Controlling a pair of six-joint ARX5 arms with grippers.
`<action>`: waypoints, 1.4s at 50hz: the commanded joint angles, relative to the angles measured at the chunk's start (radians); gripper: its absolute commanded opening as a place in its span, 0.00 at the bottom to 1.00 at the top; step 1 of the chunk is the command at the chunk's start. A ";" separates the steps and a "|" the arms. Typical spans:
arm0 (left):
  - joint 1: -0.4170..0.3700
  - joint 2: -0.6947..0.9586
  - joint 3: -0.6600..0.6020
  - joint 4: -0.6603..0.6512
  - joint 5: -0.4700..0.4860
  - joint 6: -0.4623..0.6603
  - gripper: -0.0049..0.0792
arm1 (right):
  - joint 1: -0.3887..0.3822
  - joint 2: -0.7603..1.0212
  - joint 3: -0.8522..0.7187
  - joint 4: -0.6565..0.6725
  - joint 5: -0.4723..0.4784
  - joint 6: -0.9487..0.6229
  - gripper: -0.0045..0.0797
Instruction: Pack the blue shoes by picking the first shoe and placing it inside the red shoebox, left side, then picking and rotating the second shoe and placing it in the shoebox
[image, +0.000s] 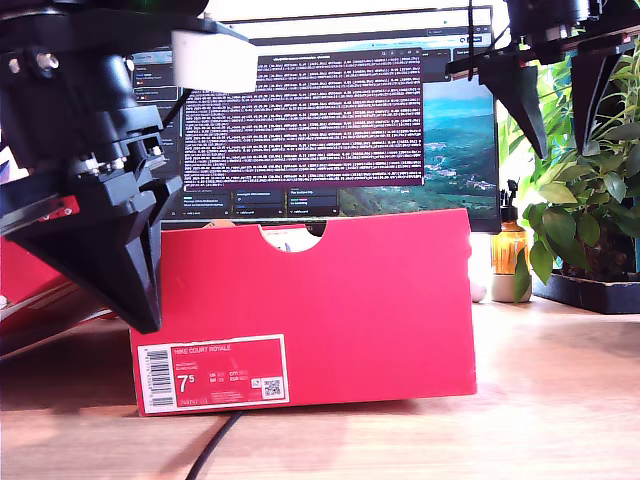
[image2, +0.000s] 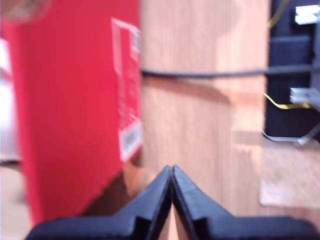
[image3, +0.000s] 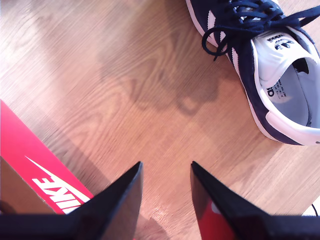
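Below, suede blue shoe (image3: 260, 65), glossy red shoebox (image: 330, 320); first end effector (image2: 172, 172) together, second (image3: 166, 175) apart.

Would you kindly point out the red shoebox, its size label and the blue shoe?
red shoebox (image: 380, 300), exterior view, bare front wall.
size label (image: 212, 372), exterior view, label's middle.
blue shoe (image3: 252, 85), second wrist view, navy suede side panel.

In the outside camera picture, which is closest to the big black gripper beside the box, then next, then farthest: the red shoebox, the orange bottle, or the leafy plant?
From the gripper at the exterior view's left:
1. The red shoebox, right beside it.
2. The orange bottle, past the box's far end.
3. The leafy plant, at the exterior view's right edge.
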 joint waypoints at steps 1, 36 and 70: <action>0.000 0.005 -0.004 0.001 -0.023 -0.006 0.04 | 0.005 -0.022 0.007 0.002 0.013 -0.003 0.38; 0.143 0.005 -0.004 0.111 -0.105 -0.009 0.04 | 0.005 -0.022 0.007 0.002 0.002 -0.022 0.38; 0.143 0.005 -0.004 0.114 -0.105 -0.009 0.04 | -0.117 -0.168 -0.184 0.001 -0.096 0.175 0.38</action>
